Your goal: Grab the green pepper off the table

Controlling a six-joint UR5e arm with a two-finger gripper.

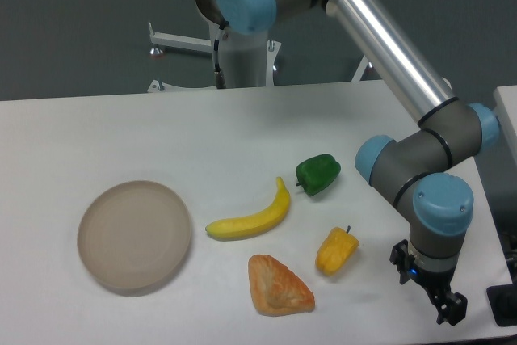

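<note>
Now, task: pick up the green pepper (317, 174); not yet begun, nothing is in my grasp.
Green pepper: lying free on the white desk (121, 131), right of the middle, its short stem turned toward the banana (250, 218). It rests on its side, as a lumpy rounded thing naturally settles.
Neighbours: the banana's upper tip is just beside the pepper's stem; the yellow-orange pepper (336, 250) lies nearer the front edge, apart from the green one; a piece of browned pastry (278, 286) sits near the front; a round plate (134, 235) is well apart at the left of the picture.
My hand (449, 311): low at the front right corner of the desk, pointing down, carrying nothing. The fingers are spread, not pressed together; they show as a small dark shape.
Pepper relative to hand: farther back and well to the left in the picture, with the yellow-orange pepper roughly between.
Why I am parked here: my guess is that this corner keeps my arm off the food.
Next move, as I judge it: lift, travel back over the yellow-orange pepper, then come down on the green one.
</note>
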